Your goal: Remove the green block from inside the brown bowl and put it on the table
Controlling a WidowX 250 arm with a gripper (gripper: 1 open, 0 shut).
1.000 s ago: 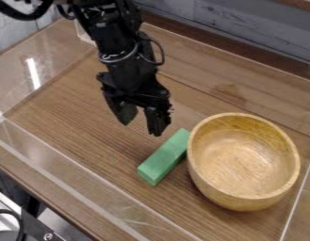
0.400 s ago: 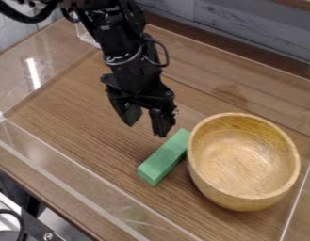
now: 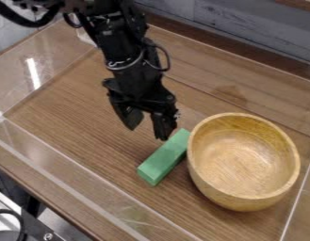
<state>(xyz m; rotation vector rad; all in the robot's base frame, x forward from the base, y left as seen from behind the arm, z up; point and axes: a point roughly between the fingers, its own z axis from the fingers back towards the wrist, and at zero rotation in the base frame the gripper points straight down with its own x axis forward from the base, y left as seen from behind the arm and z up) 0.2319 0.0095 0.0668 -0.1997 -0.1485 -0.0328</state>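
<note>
Vs a second ago: the gripper sits slightly further right and lower in the view, closer to the top end of the block. Small shift only. Block and bowl haven't moved.

Gripper: jaws spread wide, nothing between them, nothing held. Black fingers point steeply down at the table. Fingertips hang just above and up-left of the block's far end. Can't tell whether they clear the surface or touch it; they don't look to be on the block.

Block: out of the bowl, lying flat on the table, just left of the bowl's left rim. Its right long edge runs close along the bowl's outer wall; touching or a thin gap, can't tell from this angle. Long axis is diagonal in the view: lower-left near end toward the front wall, upper-right far end toward the gripper. Broad face up, not tilted or propped on the rim.

Bowl: upright, right-front part of the table, inside shows bare wood.

Clear acrylic wall runs along the front and left edges, with glare on the left panel.
</note>
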